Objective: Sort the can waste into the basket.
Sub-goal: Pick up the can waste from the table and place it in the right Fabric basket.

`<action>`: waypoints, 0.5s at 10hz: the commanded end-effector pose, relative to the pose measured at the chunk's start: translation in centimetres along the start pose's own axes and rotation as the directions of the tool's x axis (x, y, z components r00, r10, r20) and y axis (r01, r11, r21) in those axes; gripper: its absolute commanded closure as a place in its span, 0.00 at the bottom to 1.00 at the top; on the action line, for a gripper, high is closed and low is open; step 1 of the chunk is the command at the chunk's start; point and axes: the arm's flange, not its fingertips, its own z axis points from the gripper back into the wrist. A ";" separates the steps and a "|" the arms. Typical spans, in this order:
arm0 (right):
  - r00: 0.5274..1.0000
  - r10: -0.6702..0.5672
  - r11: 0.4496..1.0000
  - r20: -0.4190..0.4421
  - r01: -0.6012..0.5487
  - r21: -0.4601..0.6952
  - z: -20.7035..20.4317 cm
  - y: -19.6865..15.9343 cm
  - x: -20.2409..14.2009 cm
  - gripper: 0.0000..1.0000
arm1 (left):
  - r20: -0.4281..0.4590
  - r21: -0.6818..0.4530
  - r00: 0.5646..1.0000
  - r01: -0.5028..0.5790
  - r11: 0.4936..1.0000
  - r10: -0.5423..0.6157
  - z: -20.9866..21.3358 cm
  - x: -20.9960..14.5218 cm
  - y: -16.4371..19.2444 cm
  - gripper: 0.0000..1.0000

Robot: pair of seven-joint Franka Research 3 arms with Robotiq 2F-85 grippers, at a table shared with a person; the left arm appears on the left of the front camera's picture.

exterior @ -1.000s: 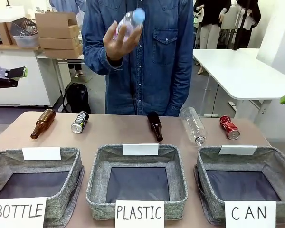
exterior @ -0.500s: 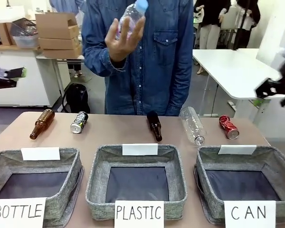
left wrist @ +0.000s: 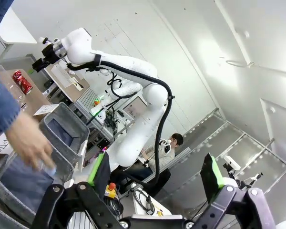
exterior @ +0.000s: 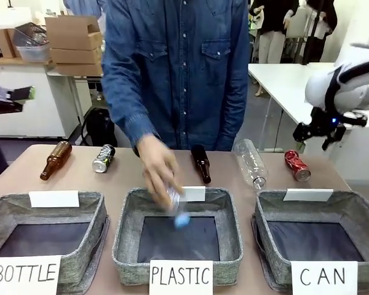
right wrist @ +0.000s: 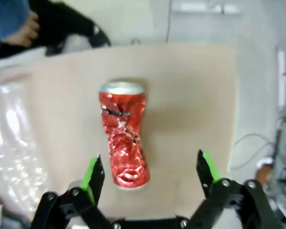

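Note:
A crushed shiny red can [exterior: 297, 165] lies on the table at the far right, behind the grey basket [exterior: 352, 208] signed "CAN". My right gripper [exterior: 313, 140] hangs open a little above and behind this can. In the right wrist view the red can [right wrist: 124, 138] lies just ahead between the spread fingers of that gripper [right wrist: 150, 169], untouched. A black and silver can [exterior: 103, 158] lies at the back left of the table. My left gripper [exterior: 18, 99] is held up at the far left, off the table, and stands open [left wrist: 156, 174] with nothing in it.
A person's hand [exterior: 155, 165] lowers a clear bottle [exterior: 174, 203] into the middle "PLASTIC" basket [exterior: 124, 215]. A "BOTTLE" basket [exterior: 98, 212] stands at the left. Two brown bottles [exterior: 55, 159] [exterior: 201, 162] and a clear plastic bottle [exterior: 250, 161] lie along the back of the table.
The person's hand has brought the clear bottle down from chest height into the PLASTIC basket. My right arm has swung in from the right edge to hover over the red can.

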 end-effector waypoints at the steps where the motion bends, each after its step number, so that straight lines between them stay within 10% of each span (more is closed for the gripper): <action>1: 0.998 0.008 1.000 0.064 -0.007 -0.017 1.9 -0.1 -0.9 0.00 | 0.008 -0.018 1.000 0.023 1.000 -0.023 -0.2 0.1 -0.1 0.00; 5: 0.981 0.179 0.977 -0.071 -0.169 0.127 -2.4 1.6 0.9 0.00 | 0.008 -0.018 1.000 0.023 1.000 -0.023 -0.2 0.1 -0.1 0.00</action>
